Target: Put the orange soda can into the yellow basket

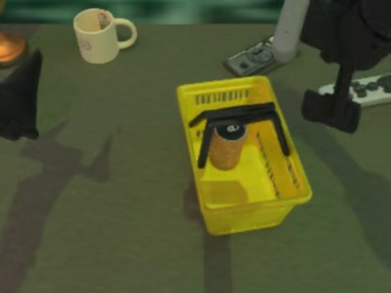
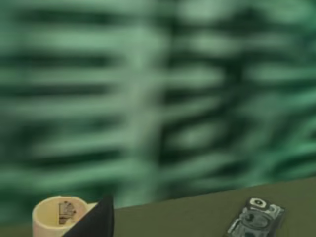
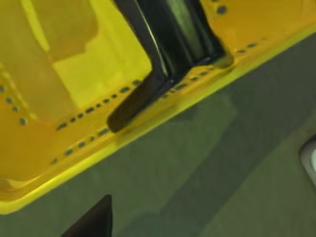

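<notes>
The orange soda can (image 1: 227, 146) stands upright inside the yellow basket (image 1: 244, 213), under its black folding handles (image 1: 238, 113), near the middle of the table. My right gripper (image 1: 332, 113) hangs open to the right of the basket, apart from it and holding nothing. In the right wrist view one dark fingertip (image 3: 96, 219) shows over the table beside the basket's slotted wall (image 3: 74, 148). My left gripper (image 1: 21, 101) is parked at the table's left edge, open and empty; one fingertip (image 2: 98, 222) shows in its wrist view.
A cream mug (image 1: 98, 35) stands at the back left. A grey flat device (image 1: 253, 58) sits behind the basket. A white remote (image 1: 366, 88) lies at the right edge, and an orange object (image 1: 9, 46) at the far left.
</notes>
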`<action>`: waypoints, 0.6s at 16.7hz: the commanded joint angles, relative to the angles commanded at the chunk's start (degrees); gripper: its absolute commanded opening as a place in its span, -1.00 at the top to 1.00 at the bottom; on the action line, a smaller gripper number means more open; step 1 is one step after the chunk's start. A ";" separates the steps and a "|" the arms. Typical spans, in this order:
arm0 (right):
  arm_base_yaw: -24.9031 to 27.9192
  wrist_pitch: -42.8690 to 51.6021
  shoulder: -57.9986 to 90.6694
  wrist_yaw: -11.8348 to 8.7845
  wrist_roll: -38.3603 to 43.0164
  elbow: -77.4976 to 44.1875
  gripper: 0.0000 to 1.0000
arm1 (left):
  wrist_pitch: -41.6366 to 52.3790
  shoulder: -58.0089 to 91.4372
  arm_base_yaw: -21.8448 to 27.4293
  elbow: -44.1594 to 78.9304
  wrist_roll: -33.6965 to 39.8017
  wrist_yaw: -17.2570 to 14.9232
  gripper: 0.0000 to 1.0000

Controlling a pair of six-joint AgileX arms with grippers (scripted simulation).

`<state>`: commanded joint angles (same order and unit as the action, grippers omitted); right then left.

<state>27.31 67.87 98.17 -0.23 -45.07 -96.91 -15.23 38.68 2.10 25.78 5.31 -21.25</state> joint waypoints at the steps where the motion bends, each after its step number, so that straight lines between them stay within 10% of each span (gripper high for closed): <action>1: 1.51 3.77 5.87 0.01 -2.54 -5.88 -1.00 | 2.64 -6.24 -0.59 -3.93 -0.39 3.20 -1.00; 10: 9.82 22.96 34.29 0.45 -16.39 -36.61 -1.00 | 15.10 -38.14 -3.21 -25.45 -5.16 20.96 -1.00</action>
<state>37.14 90.83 132.46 0.22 -61.47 -133.51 -0.13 0.55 -1.11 0.33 0.14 -0.29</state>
